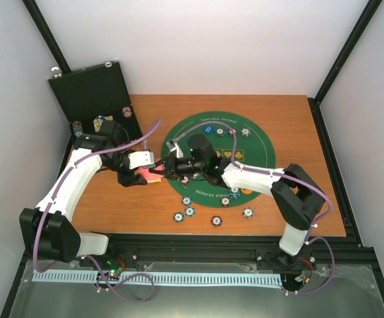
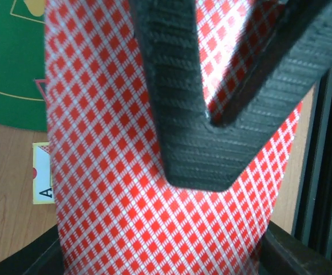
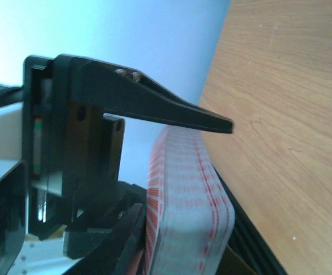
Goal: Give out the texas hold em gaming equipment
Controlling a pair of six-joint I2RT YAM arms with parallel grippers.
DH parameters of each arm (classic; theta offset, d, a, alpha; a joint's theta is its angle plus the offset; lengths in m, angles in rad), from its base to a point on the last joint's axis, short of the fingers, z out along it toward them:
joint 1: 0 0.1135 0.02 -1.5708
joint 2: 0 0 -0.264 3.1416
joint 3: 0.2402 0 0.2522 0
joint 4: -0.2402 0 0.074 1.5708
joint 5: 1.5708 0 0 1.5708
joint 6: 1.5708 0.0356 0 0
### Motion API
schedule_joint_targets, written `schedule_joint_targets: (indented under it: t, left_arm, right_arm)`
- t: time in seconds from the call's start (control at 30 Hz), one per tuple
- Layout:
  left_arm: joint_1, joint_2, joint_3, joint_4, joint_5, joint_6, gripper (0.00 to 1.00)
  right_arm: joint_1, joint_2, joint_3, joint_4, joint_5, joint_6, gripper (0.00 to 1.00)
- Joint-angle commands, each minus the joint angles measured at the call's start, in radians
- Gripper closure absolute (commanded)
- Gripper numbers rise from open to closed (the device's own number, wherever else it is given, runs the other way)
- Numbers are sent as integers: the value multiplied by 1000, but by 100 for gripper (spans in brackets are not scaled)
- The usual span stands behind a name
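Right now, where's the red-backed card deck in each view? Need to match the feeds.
Top external: the red-backed deck sits left of centre, at the left edge of the green mat.
Left wrist: it fills the middle of the frame, diamond-patterned back towards the camera.
Right wrist: lower centre, seen edge-on.
Shared landmark: the wooden table.

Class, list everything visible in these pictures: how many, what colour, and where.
deck of cards: one, red-backed, in the left gripper, by the mat's left edge
loose card: one, face-up, on the table
chips: about a dozen, striped, on the mat, before it, in the case
mat: one, green, mid-table
case: one, black, open, far left corner
table: one, brown
left gripper: one, black, shut on the deck
right gripper: one, black, at the deck
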Motion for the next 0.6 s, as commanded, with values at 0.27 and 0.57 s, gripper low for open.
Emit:
schedule_joint_targets:
  t: [0.27,0.57]
  left_arm:
    - [-13,-162,-43,30,94,28,0]
    - [-14,-155,-72,31,67,40,0]
  right_arm:
    - [22,10,24,66,10,53,97]
    - [71,33,75,70,11,57,97]
